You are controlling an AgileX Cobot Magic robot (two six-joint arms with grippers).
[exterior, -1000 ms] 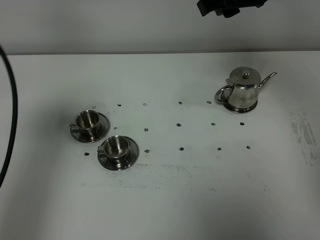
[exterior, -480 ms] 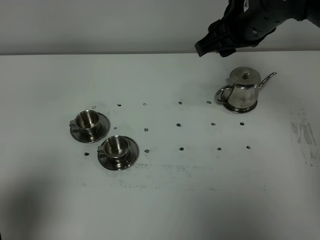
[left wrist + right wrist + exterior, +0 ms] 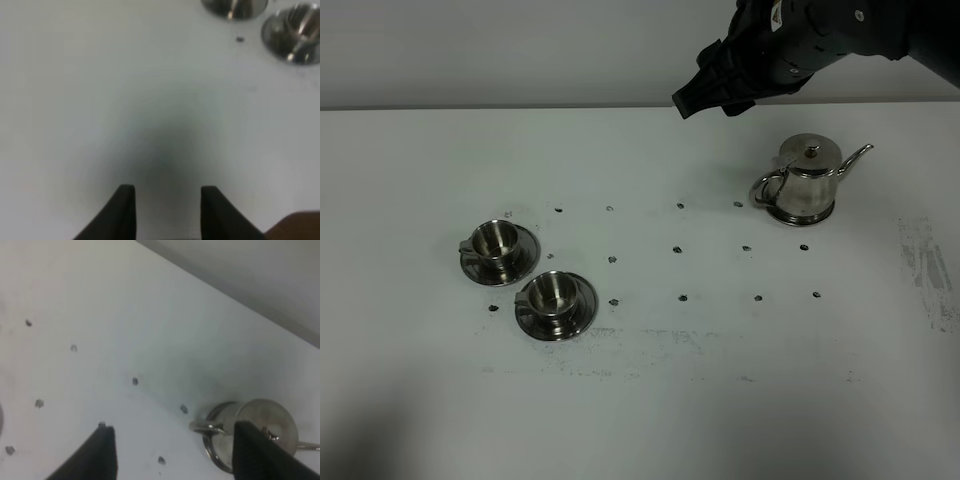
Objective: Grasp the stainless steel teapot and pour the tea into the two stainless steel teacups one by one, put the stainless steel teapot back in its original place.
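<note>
**White table (image 3: 640, 420), teapot (image 3: 807, 178) not yet gripped**

The table is bare white, speckled with small dark marks. The teapot stands on its disc (image 3: 782, 214) at the far right, handle turned toward the cups. The far cup (image 3: 496, 240) and near cup (image 3: 553, 292) sit on saucers just beside each other at the left. My right gripper (image 3: 172, 452) hangs above the table on the pot's handle side, jaws spread wide and empty. My left gripper (image 3: 167, 210) is parted too, holding nothing. My worry is that the loop handle is thin and slick. Closing off-centre could swing the pot, push it off the disc, or slosh tea from the spout.
</note>
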